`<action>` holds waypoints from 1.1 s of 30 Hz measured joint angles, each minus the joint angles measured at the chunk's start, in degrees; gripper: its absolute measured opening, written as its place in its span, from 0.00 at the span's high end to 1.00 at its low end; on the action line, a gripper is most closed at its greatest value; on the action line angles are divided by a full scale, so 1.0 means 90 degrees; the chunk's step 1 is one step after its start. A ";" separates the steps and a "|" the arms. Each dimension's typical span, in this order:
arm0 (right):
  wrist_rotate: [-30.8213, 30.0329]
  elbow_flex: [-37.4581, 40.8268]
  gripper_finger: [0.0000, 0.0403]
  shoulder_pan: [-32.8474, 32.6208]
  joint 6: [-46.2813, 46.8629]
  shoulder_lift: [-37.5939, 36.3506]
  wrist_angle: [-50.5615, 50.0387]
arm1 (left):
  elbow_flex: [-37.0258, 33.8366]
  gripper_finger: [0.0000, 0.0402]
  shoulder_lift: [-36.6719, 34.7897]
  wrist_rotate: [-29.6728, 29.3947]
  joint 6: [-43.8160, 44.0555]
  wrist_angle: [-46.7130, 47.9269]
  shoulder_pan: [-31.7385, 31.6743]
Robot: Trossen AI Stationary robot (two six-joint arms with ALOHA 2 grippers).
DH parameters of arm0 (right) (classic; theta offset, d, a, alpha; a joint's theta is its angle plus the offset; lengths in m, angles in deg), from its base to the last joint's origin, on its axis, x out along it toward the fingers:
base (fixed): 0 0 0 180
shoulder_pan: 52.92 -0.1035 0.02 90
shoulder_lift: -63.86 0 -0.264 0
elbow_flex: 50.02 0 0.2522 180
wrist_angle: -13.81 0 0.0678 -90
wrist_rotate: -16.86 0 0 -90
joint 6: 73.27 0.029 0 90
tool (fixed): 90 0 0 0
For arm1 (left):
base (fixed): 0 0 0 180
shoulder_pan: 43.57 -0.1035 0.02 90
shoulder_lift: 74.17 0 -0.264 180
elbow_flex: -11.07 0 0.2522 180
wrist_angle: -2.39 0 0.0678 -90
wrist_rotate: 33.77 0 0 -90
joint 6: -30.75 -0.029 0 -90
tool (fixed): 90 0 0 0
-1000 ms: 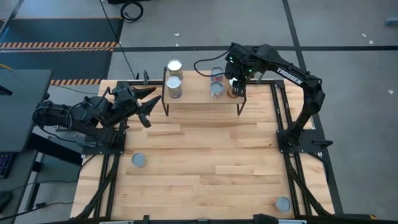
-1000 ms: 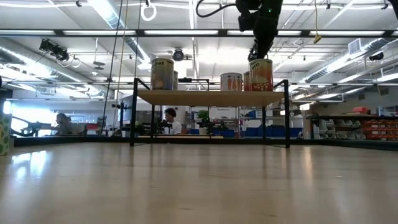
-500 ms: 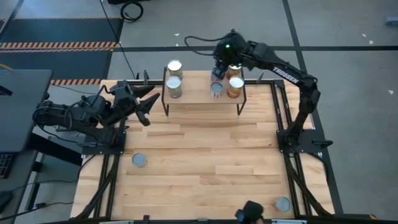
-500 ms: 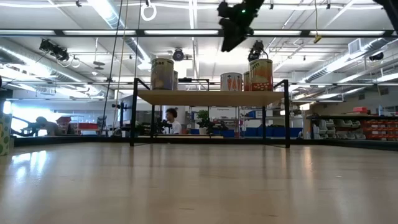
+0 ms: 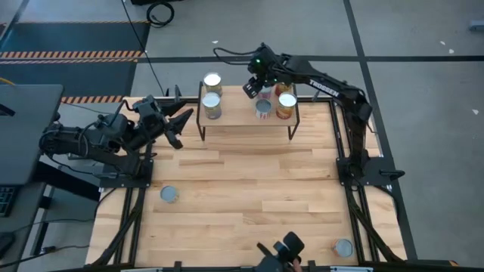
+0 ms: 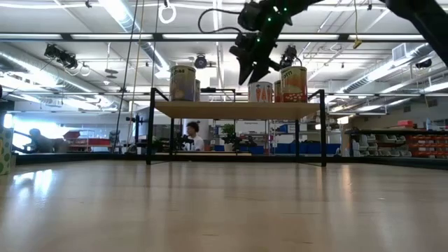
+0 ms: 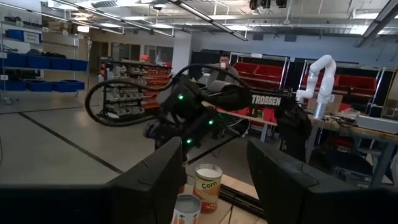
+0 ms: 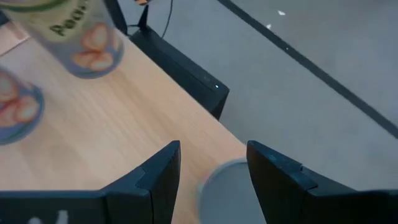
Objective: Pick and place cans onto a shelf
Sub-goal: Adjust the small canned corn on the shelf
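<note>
The shelf (image 5: pixel 247 115) is being seen in the upper middle of the high view, standing at the far edge of the slatted wooden counter (image 5: pixel 242 189). On its left part two cans are standing: one (image 5: pixel 212 81) at the back and one (image 5: pixel 211 105) just in front of it. On its right part a can with a pale top (image 5: pixel 286 103) and a smaller bluish-topped can (image 5: pixel 262 109) are standing close beside each other, and two further cans are being partly hidden behind them under the right arm. Two more cans are lying apart on the counter: one (image 5: pixel 169 195) at the lower left of the high view and one (image 5: pixel 344 247) at the lower right.

The right hand (image 5: pixel 252 83) is being held above the back edge of the shelf, between the two groups of cans; in the low view it (image 6: pixel 250 63) is being shown above the shelf board (image 6: pixel 238 109), just left of the orange-labelled can (image 6: pixel 293 83). Its fingers (image 8: pixel 158 171) are being kept apart, with nothing gripped between them.

The left hand (image 5: pixel 178 126) is being held at the left of the high view, just beside the shelf's left legs and above the counter's edge. Its fingers (image 7: pixel 163 177) are likewise being kept open and empty, pointing toward the shelf, where a can marked "Corn" (image 7: pixel 207 187) and another (image 7: pixel 187 210) are being seen between them.
</note>
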 joint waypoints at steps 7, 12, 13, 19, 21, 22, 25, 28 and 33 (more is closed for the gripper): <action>0.0050 0.0007 0.52 0.0038 0.0512 0.0156 -0.0113 | 0.0000 0.53 0.0000 0.0000 0.0003 0.0003 0.0000; -0.0072 0.0005 0.52 -0.0041 0.0364 0.0217 -0.0369 | 0.0000 0.53 0.0000 0.0002 0.0005 0.0002 0.0000; -0.0108 0.0005 0.52 -0.0060 0.0294 0.0232 -0.0418 | 0.0000 0.53 0.0000 0.0003 0.0005 0.0003 0.0000; -0.0381 0.0007 0.52 -0.0185 -0.0223 0.0240 -0.0766 | 0.0000 0.53 0.0000 0.0002 0.0007 0.0003 0.0000; -0.0371 0.0007 0.52 -0.0189 -0.0310 0.0240 -0.0770 | 0.0000 0.53 0.0000 0.0004 0.0007 -0.0007 0.0000; -0.0335 0.0007 0.52 -0.0189 -0.0342 0.0240 -0.0789 | 0.0000 0.53 0.0000 0.0005 0.0015 -0.0025 0.0000; -0.0085 0.0007 0.52 -0.0171 -0.0399 0.0240 -0.0864 | 0.0000 0.53 0.0000 0.0005 0.0148 -0.0037 0.0000; 0.0003 0.0007 0.52 -0.0154 -0.0408 0.0240 -0.0845 | 0.0000 0.53 0.0000 0.0005 0.0208 -0.0039 0.0000; 0.0481 0.0007 0.52 -0.0117 -0.0495 0.0240 -0.0823 | 0.0000 0.53 0.0000 0.0051 0.0312 -0.0039 0.0000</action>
